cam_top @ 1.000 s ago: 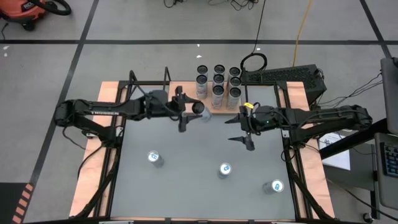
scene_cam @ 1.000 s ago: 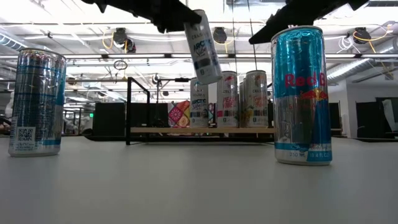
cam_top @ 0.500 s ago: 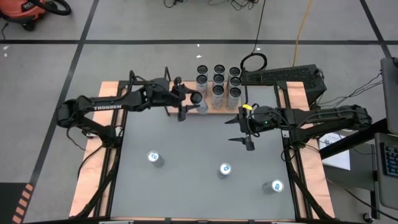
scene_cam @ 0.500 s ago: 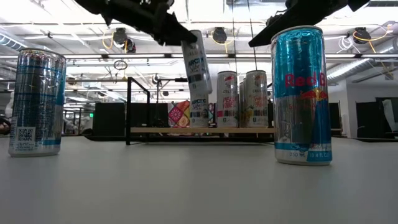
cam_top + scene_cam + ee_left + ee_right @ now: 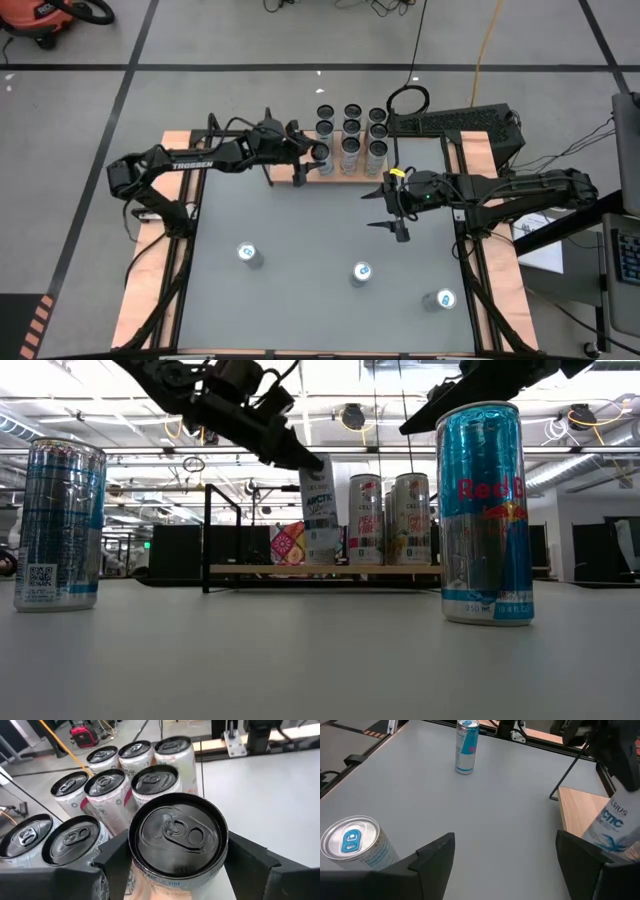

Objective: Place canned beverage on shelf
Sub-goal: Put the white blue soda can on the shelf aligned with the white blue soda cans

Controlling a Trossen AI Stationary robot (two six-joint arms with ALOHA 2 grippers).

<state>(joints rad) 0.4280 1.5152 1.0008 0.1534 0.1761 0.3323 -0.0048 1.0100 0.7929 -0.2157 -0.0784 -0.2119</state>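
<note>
Fingers of left gripper (image 5: 308, 160) clamp a can (image 5: 318, 155) over shelf (image 5: 335, 176) at table's 12 o'clock; eight cans there. Right gripper (image 5: 392, 209) hovers mid-table, fingers apart, empty.
Low view: can (image 5: 320, 508) tilted, above board.
Left wrist: can (image 5: 177, 840) gripped both sides.
Right wrist: two cans on table.

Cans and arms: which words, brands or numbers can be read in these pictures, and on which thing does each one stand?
"Red B", cut at the edge: blue can near the low camera.
"ARCTIC": white can held by the left gripper over the shelf; "CTIC VIBE" shows under its rim.
"TROSSEN": left arm.
Small print on the shelved cans and on the left can with its QR code: too small to read.
</note>
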